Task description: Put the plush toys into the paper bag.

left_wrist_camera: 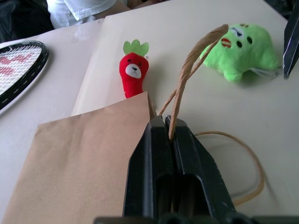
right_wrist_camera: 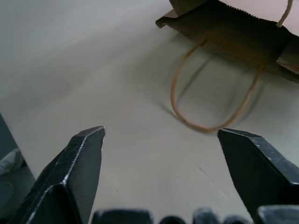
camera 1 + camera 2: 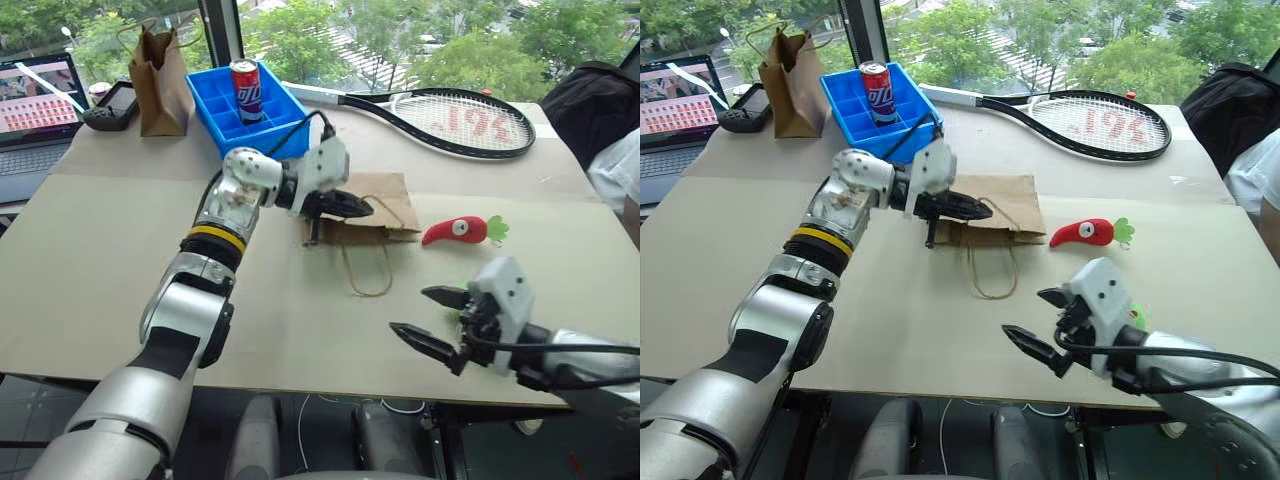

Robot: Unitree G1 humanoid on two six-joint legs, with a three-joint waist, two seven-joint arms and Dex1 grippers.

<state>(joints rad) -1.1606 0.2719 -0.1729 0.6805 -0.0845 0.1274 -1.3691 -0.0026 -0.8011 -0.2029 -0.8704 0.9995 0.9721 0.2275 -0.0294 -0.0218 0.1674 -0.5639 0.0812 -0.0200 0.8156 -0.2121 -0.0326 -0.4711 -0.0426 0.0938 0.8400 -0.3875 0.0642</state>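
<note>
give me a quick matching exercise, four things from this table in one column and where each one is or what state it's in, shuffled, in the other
Things:
1. soda can
2. red pepper toy
3. left end effector
4. right end effector

States or places:
A. open, holding nothing, low over the table's near edge
B. standing in the blue tray
C. shut on a cord handle of the paper bag
D. lying on the table beside the paper bag

Pairs: 1-B, 2-D, 3-C, 4-A
</note>
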